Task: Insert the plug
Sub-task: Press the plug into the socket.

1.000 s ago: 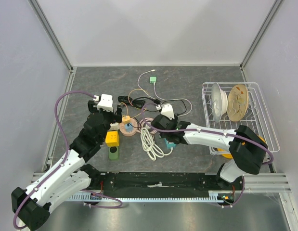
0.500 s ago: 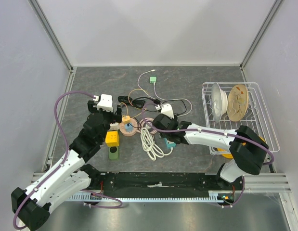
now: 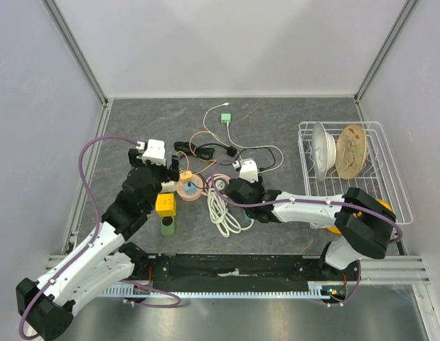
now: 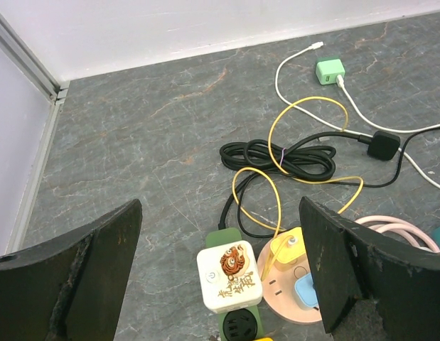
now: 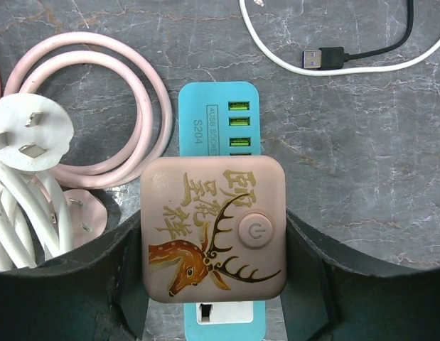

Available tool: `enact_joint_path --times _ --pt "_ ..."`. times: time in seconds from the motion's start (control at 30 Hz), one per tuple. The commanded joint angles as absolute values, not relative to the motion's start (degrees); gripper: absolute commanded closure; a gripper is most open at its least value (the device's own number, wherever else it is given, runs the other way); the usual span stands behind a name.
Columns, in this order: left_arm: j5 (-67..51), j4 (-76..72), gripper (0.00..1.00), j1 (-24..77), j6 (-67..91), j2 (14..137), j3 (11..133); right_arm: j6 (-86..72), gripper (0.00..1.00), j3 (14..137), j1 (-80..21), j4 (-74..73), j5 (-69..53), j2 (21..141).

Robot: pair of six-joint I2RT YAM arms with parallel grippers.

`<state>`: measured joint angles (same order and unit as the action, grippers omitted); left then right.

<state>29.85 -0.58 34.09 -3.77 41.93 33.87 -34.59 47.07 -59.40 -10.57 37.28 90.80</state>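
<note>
Stretching low, right gripper [image 5: 214,280] clasps pink plug [image 5: 212,227].

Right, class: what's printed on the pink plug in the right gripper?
Brown antlered deer, gold characters on pink plug; right wrist view.

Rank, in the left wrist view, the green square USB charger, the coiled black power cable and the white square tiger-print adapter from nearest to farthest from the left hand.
1. Just below the open left hand, bottom centre: white square tiger-print adapter.
2. Ahead, mid-table: coiled black power cable.
3. Far back, to the right: green square USB charger.
</note>
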Motion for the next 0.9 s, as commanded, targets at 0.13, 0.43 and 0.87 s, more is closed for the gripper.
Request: enact_joint_path --times 0.13,0.43,0.87 --pt "30.15 -3.52 0.03 33.75 -4.13 41.49 33.66 -39.38 0.85 39.72 -60.56 -23.2 21.0 95.02" --pt "29.79 -3.16 0.03 33.75 -3.16 41.75 33.84 -37.53 0.16 48.95 -60.64 -28.91 27.76 87.37" --pt "15.05 8.07 0.03 33.84 8.86 44.55 38.23 -34.02 0.02 58.88 -55.99 -33.75 30.41 77.7"
